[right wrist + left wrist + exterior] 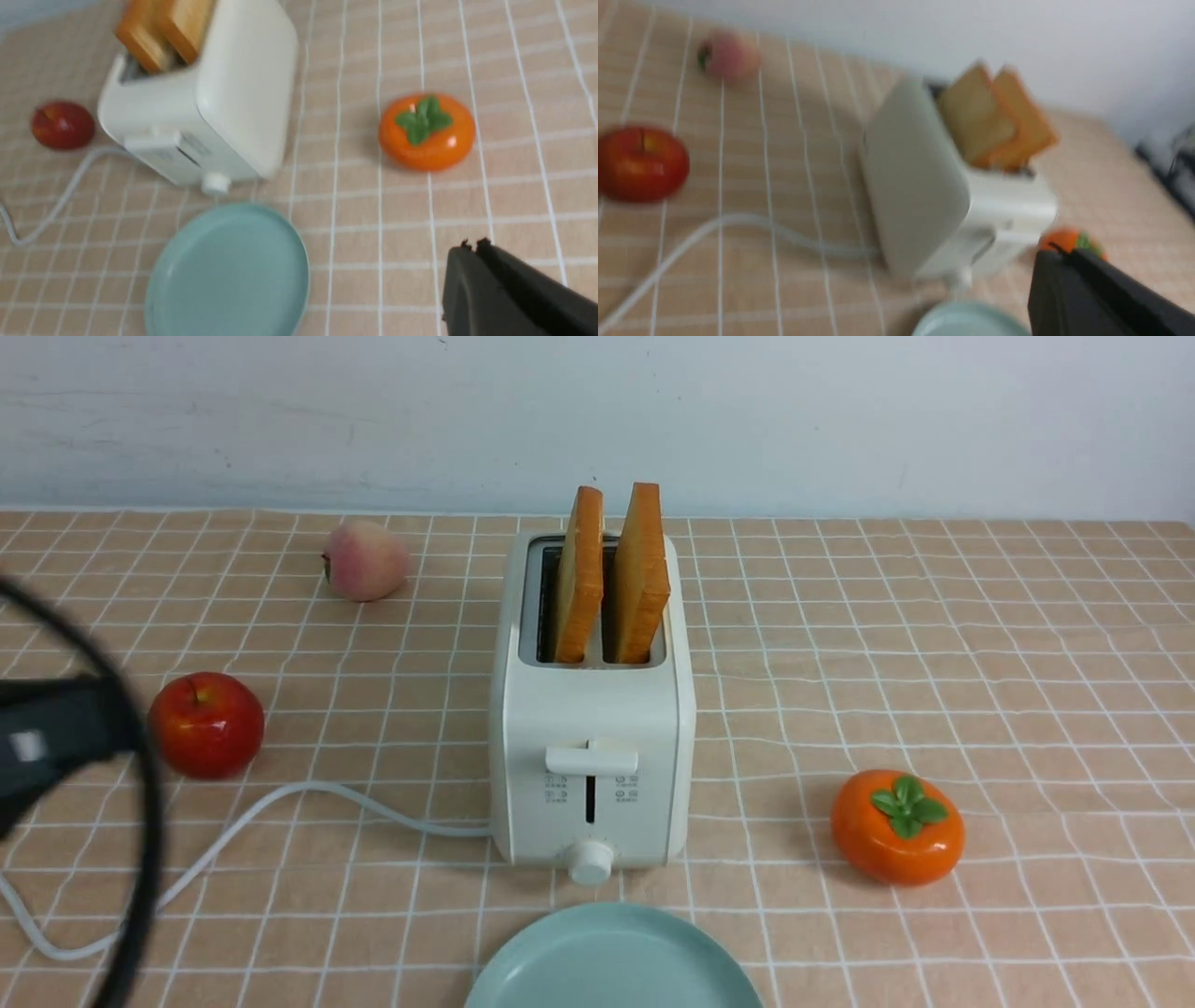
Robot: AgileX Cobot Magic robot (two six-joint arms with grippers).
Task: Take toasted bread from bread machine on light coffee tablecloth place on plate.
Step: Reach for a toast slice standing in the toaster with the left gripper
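On the light coffee tablecloth (934,616): bread machine (590,728), plate (611,961), red apple (206,724), peach (366,560), persimmon (896,826) (white cord (317,789) too).

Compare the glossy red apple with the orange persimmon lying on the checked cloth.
The glossy red apple is round and tall with a small stem dimple; the orange persimmon is squatter and wears a green leafy cap. The apple lies left of the cream-white toaster, the persimmon to its right and nearer the camera. Both are shiny, rest on the tan checked tablecloth and stand clear of the toaster.
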